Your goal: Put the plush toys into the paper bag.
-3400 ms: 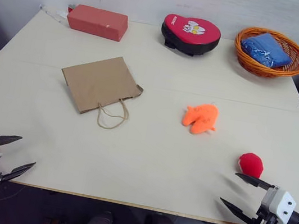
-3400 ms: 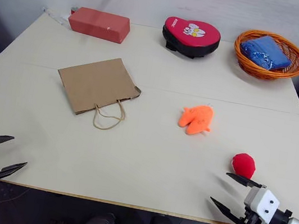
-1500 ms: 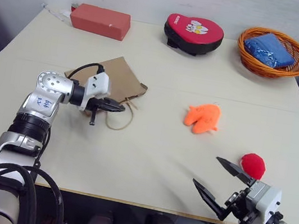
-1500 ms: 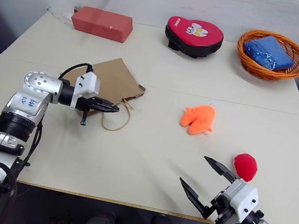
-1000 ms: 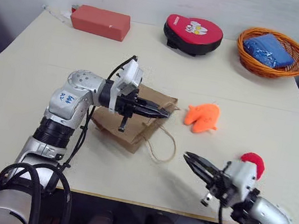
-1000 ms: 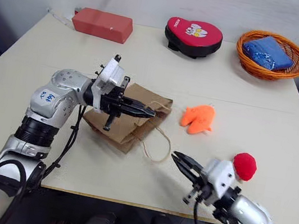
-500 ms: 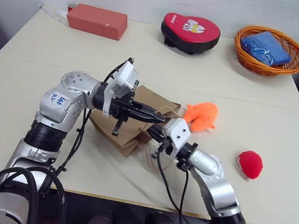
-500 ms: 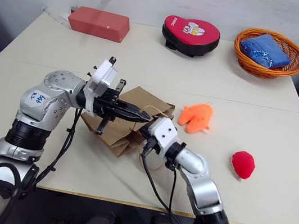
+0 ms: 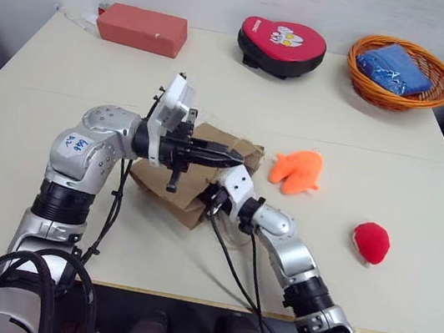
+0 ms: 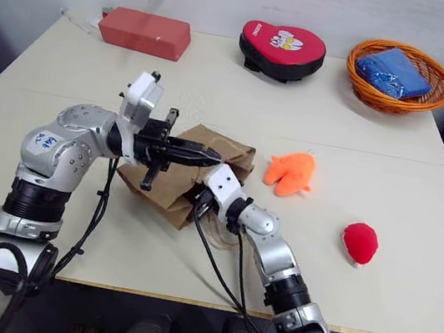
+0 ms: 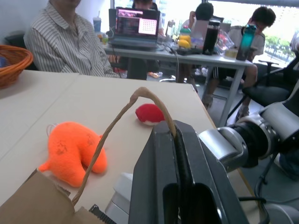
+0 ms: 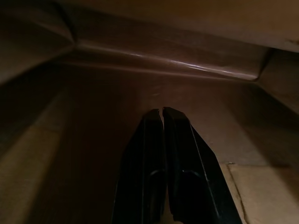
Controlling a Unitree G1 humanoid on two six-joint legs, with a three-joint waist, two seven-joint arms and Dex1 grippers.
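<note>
The left hand is pinching a twine handle of the paper bag between its closed fingers, holding the bag's mouth lifted toward the right. The right hand is reaching into that mouth with its fingers pressed together and nothing between them, brown paper walls all around it. The bag is sitting near the middle of the surface, partly crumpled, with its opening facing the toys.

Just right of the bag's mouth, the orange plush toy is lying on the surface, untouched. Farther right and nearer, the red ball plush is resting well apart from the bag.

By my judgement the task is only at its preparation: the bag is being opened, and both toys are waiting to go in.

Counted: one paper bag, two plush toys. Along the far edge are one red block, one heart-shaped pad and one orange basket holding blue cloth.
</note>
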